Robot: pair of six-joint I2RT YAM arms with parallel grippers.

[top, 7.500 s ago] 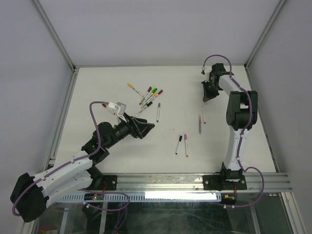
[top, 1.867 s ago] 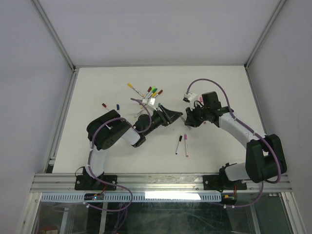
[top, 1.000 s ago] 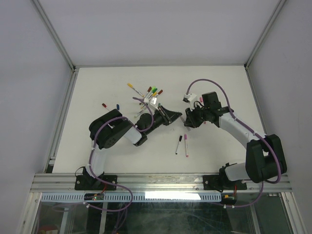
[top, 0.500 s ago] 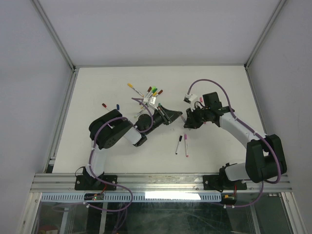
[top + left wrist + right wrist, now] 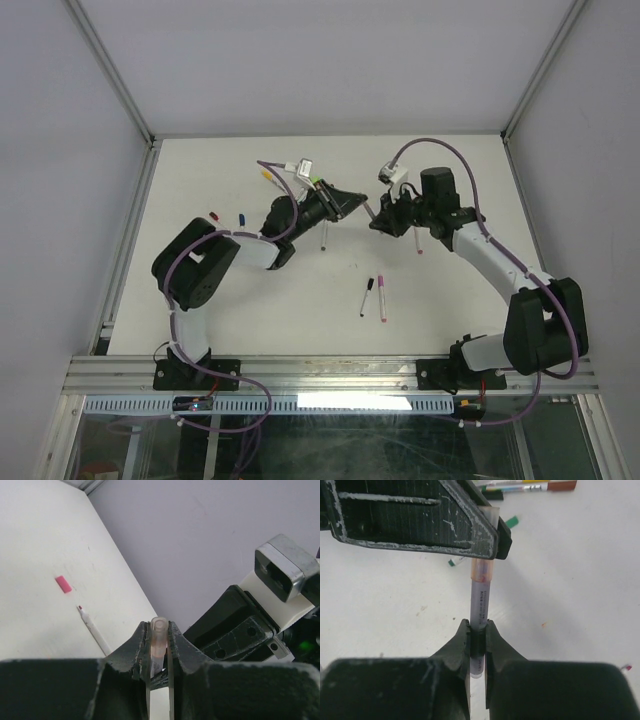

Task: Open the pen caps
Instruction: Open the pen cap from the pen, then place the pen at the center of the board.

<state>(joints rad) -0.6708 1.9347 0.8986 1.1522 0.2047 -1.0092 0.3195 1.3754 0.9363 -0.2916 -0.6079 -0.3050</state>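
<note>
One pen [image 5: 481, 600] with a grey barrel hangs in the air between my two grippers. My right gripper [image 5: 478, 630] is shut on the barrel's rear end. My left gripper [image 5: 159, 630] is shut on the pale, pink-tinted pen cap [image 5: 159, 639] at the pen's other end, and the cap sits on the pen. In the top view the left gripper [image 5: 352, 204] and right gripper [image 5: 376, 222] face each other tip to tip over the table's middle back. A red-capped pen [image 5: 213, 214] and a blue cap [image 5: 241, 216] lie loose on the left.
A cluster of pens [image 5: 312, 186] lies behind the left arm, partly hidden. A black-capped pen [image 5: 367, 296] and a pink pen [image 5: 381, 298] lie nearer the front. An uncapped pen [image 5: 93, 630] and a pink cap [image 5: 63, 584] lie beneath the right arm.
Both grippers have moved toward each other with the pen held between them. The left arm has swung to the rear.
</note>
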